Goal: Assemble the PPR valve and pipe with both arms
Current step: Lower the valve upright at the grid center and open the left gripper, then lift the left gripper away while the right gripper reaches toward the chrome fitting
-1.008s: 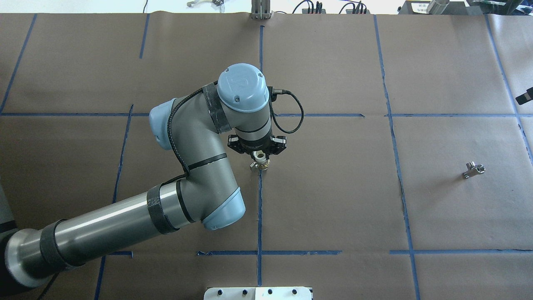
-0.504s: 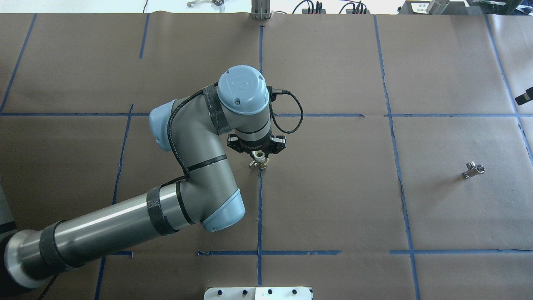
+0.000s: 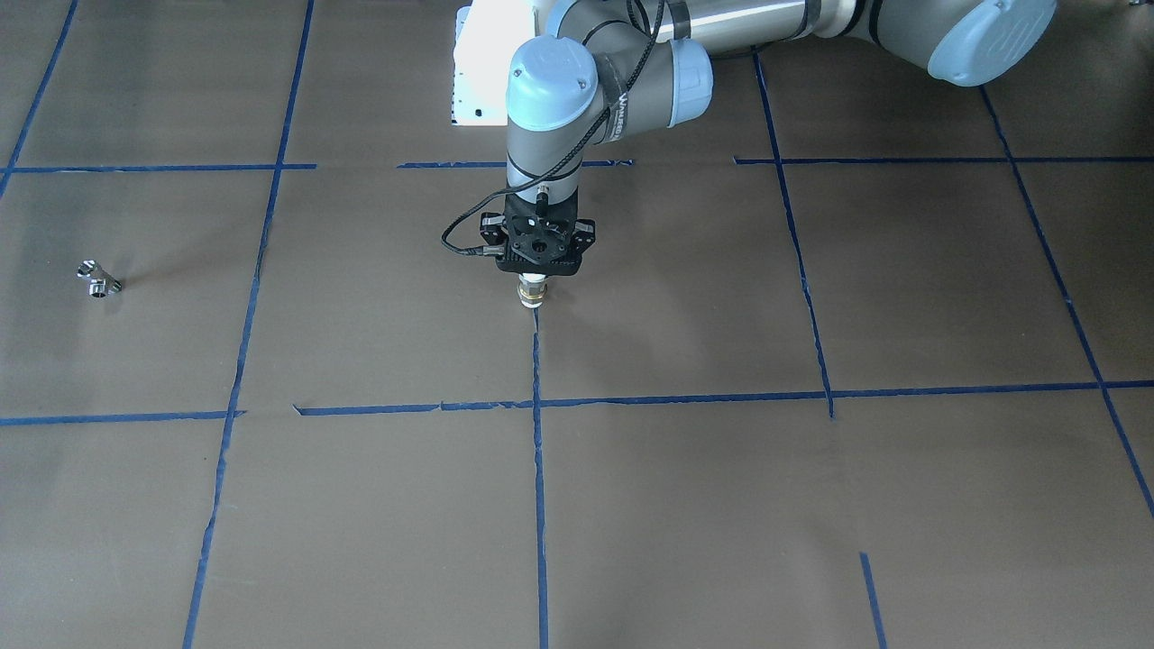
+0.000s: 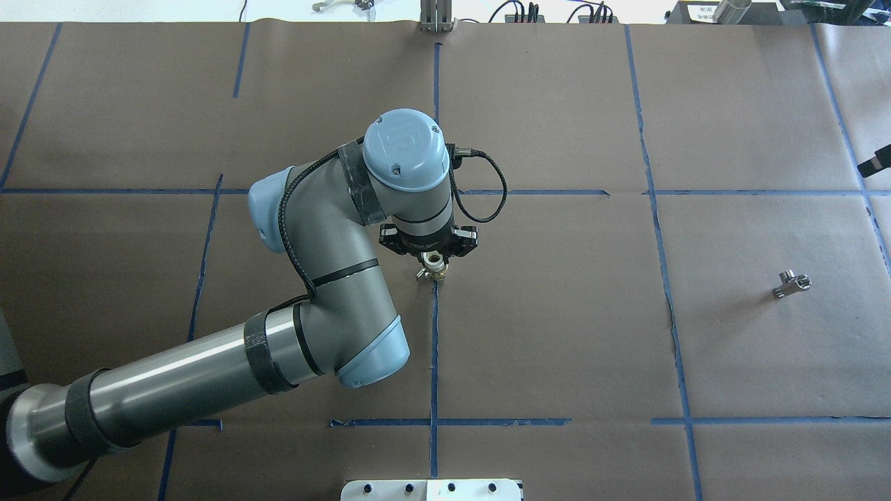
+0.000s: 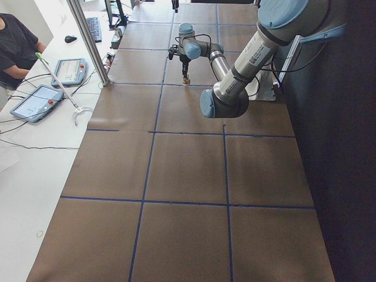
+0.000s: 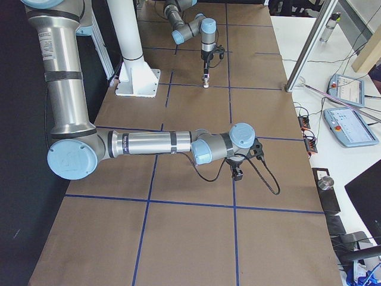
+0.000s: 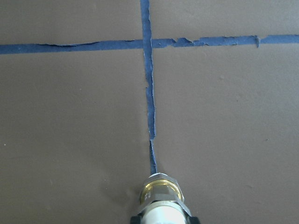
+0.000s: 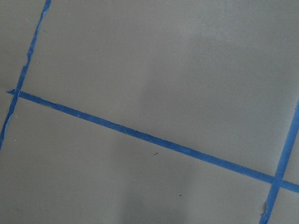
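Note:
The pipe (image 4: 434,265), a short white tube with a brass band, hangs upright in my left gripper (image 4: 434,263) with its brass end down, at the end of a blue tape line near the table's middle. It also shows in the front view (image 3: 532,294) and the left wrist view (image 7: 161,198). I cannot tell whether it touches the paper. The PPR valve (image 4: 792,284), a small chrome T fitting, lies alone far to my right, and shows in the front view (image 3: 99,279). My right gripper (image 6: 238,174) hovers over bare paper; I cannot tell whether it is open or shut.
Brown paper with a blue tape grid (image 4: 434,348) covers the table. The white base plate (image 4: 431,489) sits at the near edge. An aluminium post (image 5: 88,41), tablets (image 5: 38,100) and a seated person (image 5: 14,41) are beyond the far side.
The left gripper has shifted very slightly with the pipe in it. The black piece at the overhead view's right edge has moved a little down and left. The valve has not moved.

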{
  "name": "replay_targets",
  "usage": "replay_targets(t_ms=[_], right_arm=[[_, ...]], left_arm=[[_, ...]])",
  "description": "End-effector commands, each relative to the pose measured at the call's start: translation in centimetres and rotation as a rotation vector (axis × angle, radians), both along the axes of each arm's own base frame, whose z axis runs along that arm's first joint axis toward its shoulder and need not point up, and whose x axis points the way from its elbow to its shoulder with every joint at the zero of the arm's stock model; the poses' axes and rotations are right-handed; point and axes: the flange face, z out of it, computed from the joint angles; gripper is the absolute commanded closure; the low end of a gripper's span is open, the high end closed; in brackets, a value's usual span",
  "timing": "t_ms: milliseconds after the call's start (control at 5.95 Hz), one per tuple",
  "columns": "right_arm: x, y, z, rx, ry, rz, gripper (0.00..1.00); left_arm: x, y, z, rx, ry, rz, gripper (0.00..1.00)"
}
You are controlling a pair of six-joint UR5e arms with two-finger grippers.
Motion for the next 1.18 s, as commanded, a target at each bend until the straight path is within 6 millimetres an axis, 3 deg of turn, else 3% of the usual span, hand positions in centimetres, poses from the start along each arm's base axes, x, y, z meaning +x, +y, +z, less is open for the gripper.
replay_targets(t_ms=[0, 168, 336, 504, 672, 840, 1008], right_arm=[[-0.2, 0.0, -0.1, -0.011, 0.0, 0.006, 0.0], [-0.2, -0.1, -0.2, -0.021, -0.001, 0.016, 0.0], [-1.3, -0.2, -1.0, -0.117, -0.009, 0.077, 0.0], [-5.8, 0.7, -4.5, -0.257, -0.007, 0.168, 0.0], [-9.7, 4.1, -6.5, -0.193, 0.08, 0.168, 0.0], [-10.3, 6.8, -5.2, -0.184, 0.071, 0.155, 0.0], [-12.0, 10.3, -2.7, -0.167, 0.07, 0.161, 0.0]], left_arm=[[0.0, 0.0, 0.0, -0.021, 0.001, -0.019, 0.29], [-0.1, 0.0, -0.2, -0.021, 0.004, -0.02, 0.27], [-1.2, 0.3, -1.4, -0.008, 0.034, -0.025, 0.16], [-4.1, 1.8, -2.0, 0.01, 0.084, -0.032, 0.16], [-7.8, 2.9, -2.0, 0.031, 0.132, -0.047, 0.16], [-10.7, 2.7, -1.9, 0.042, 0.155, -0.072, 0.16], [-11.9, 2.5, -2.3, 0.049, 0.17, -0.086, 0.16]])
